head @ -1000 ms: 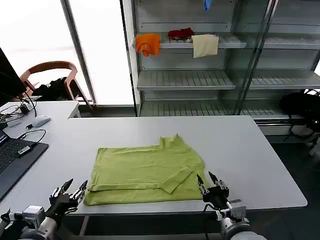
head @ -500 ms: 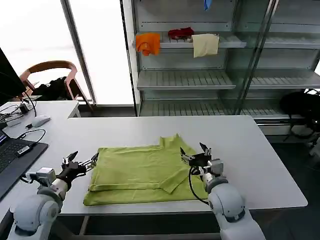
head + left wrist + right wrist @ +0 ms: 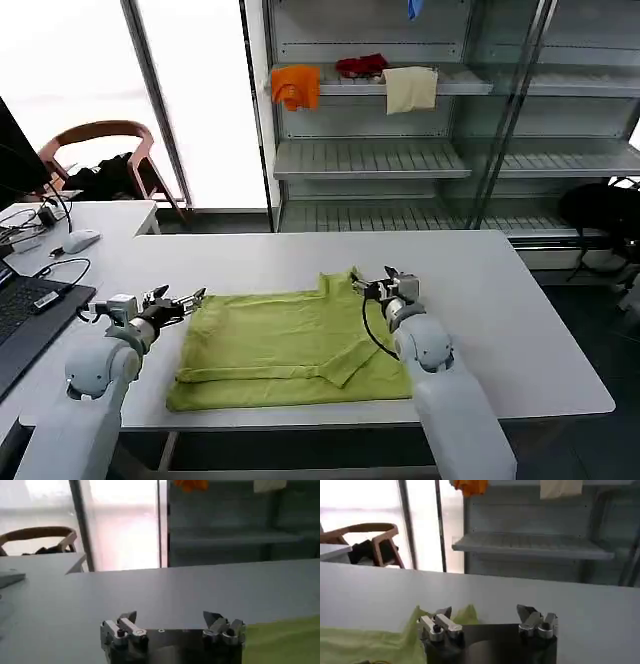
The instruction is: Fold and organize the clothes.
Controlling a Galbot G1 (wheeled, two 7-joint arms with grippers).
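Observation:
The clothes are one lime yellow-green T-shirt [image 3: 290, 340], lying partly folded in the middle of the white table [image 3: 500, 320]. One sleeve is turned in over its near right part. My left gripper [image 3: 186, 299] hovers open at the shirt's far left corner, nothing between its fingers. In the left wrist view the left gripper [image 3: 170, 617] stands over bare table, with the shirt's edge [image 3: 285, 640] beside it. My right gripper [image 3: 376, 288] is open at the shirt's far right corner. The right wrist view shows the right gripper [image 3: 485, 612] just above a raised point of the shirt [image 3: 370, 642].
A laptop [image 3: 30, 320], a mouse [image 3: 82, 240] and cables lie at the table's left end. A chair [image 3: 105, 150] stands behind them. Glass shelving at the back holds an orange cloth [image 3: 296, 87], a red cloth [image 3: 360, 67] and a cream cloth [image 3: 410, 90].
Both arms have swung from the table's near edge out to the shirt's far side, the left to its far left corner, the right to its far right corner. The shirt has not moved.

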